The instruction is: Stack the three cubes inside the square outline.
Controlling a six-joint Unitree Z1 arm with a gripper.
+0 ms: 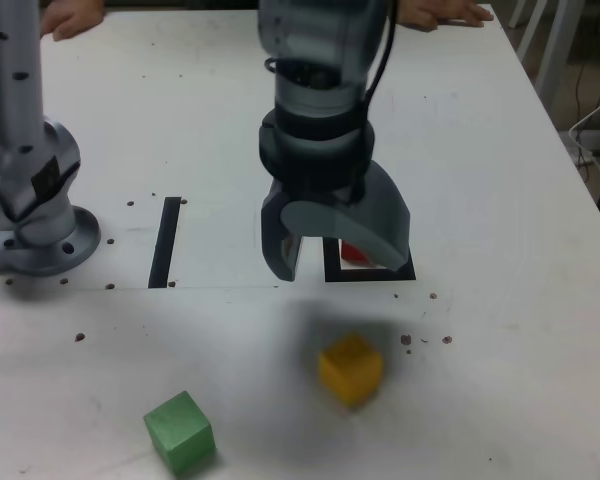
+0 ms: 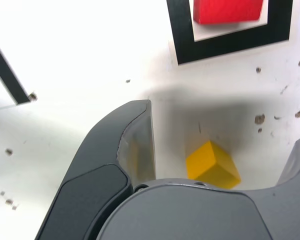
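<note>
Exterior view, from its left: a matte green cube (image 1: 180, 431) sits near the counter (image 1: 500, 200) front edge, then a straight black strip (image 1: 165, 241), then the grey plastic tool (image 1: 330, 262), jaws spread and empty, above a yellow cube (image 1: 351, 368). The red cube (image 1: 354, 254) lies inside the square outline (image 1: 332, 272). No readable writing shows.

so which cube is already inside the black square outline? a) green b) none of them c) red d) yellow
c: the wrist view shows the red cube sitting on the white centre of the square outline, while the yellow cube and the green cube lie on the bare table nearer the exterior camera.
</note>
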